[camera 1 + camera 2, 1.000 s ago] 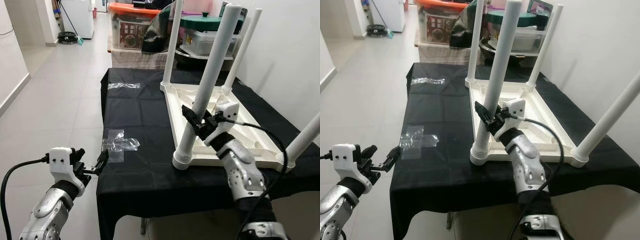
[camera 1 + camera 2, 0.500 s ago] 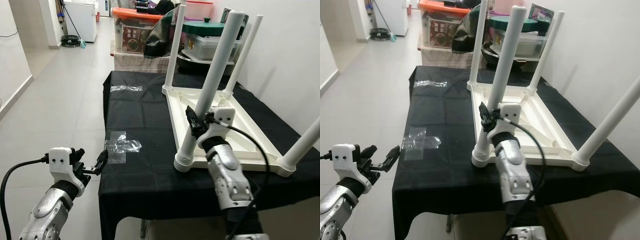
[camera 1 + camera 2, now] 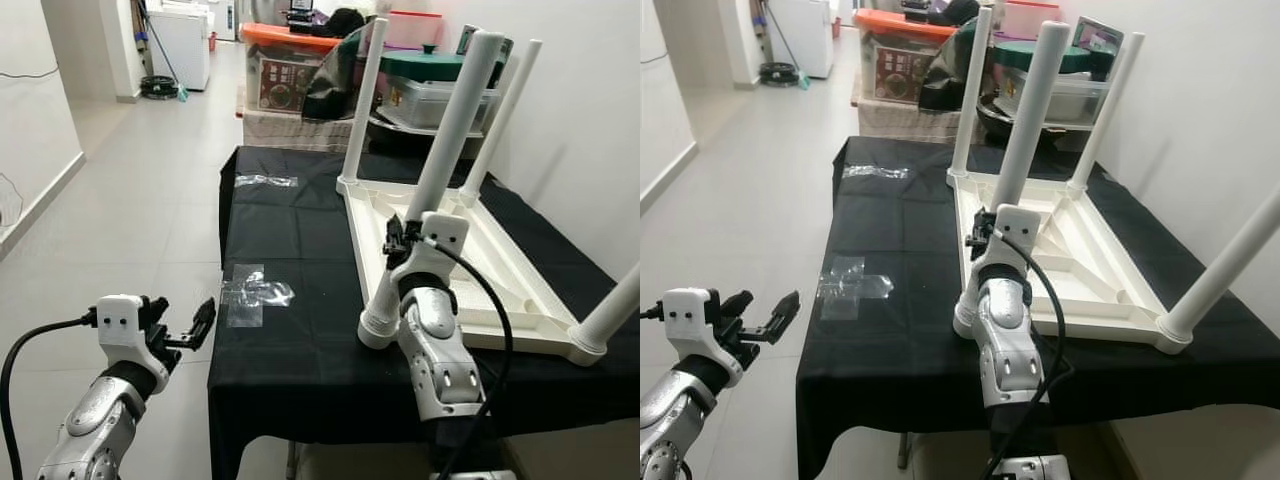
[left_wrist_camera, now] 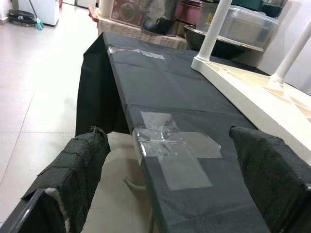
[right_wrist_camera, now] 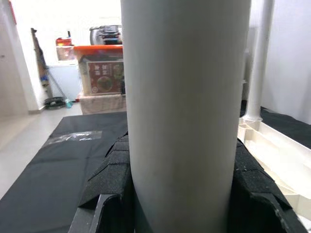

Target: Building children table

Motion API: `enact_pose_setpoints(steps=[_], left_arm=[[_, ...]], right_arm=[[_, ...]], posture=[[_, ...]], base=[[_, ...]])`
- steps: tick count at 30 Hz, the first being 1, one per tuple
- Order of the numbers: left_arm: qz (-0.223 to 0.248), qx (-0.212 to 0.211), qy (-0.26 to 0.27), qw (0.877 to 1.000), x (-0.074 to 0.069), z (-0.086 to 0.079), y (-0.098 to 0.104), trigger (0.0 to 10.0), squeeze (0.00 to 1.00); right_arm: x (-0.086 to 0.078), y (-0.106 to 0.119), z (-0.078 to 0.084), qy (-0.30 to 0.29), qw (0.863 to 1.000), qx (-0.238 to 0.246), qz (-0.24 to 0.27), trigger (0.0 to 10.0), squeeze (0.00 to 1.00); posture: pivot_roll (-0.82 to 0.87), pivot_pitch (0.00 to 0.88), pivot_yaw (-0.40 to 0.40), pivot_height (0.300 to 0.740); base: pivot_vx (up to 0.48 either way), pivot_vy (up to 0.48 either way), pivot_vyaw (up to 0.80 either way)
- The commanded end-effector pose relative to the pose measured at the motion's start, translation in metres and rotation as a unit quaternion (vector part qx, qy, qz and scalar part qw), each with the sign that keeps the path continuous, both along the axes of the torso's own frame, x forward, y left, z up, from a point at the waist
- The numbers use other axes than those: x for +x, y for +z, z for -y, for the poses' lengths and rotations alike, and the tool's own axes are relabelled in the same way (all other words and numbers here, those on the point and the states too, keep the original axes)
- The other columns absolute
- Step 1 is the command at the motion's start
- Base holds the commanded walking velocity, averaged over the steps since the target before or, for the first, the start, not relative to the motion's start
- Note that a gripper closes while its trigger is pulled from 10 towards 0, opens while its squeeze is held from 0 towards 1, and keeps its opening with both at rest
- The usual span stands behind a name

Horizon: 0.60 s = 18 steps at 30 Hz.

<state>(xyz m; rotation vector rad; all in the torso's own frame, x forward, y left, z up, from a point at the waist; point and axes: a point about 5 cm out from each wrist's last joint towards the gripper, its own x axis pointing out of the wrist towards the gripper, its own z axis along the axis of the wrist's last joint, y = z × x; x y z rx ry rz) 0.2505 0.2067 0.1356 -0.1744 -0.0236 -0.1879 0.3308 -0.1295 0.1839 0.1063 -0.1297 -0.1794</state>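
Assembly position: the white plastic children's table (image 3: 470, 270) lies upside down on the black-draped work surface (image 3: 290, 330) so its legs point up, the right gripper (image 3: 398, 238) clamps the near white cylindrical leg (image 3: 440, 165), apparently for seating or tightening, while the left gripper (image 3: 185, 330) hangs spread, idle.

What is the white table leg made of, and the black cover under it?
The white table leg looks like smooth, matte plastic: an even tube with a soft sheen. The black cover looks like thin cloth: it hangs over the edge and shows fold creases.
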Motion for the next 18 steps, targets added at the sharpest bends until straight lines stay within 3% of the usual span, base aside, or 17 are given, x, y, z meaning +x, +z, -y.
enact_pose_setpoints(steps=[1,4,18], left_arm=[[-0.002,0.008,0.001,1.0,-0.0005,-0.0002,-0.0013,10.0,0.0],[-0.001,0.008,0.002,1.0,0.0001,-0.0004,-0.0012,10.0,0.0],[0.0,0.009,0.008,1.0,0.0003,-0.0019,-0.0012,10.0,0.0]], right_arm=[[-0.0075,-0.0387,0.0269,-0.078,0.993,0.01,-0.094,0.0,0.0],[-0.0091,-0.0355,0.0308,-0.11,0.99,0.007,-0.086,0.0,0.0],[-0.0089,-0.0333,0.0318,-0.129,0.988,0.007,-0.079,0.0,0.0]], posture=[[0.07,0.0,-0.077,0.74],[0.07,0.0,-0.076,0.74],[0.08,0.0,-0.083,0.74]], base=[[0.0,0.0,0.0],[0.0,0.0,0.0],[0.0,0.0,0.0]])
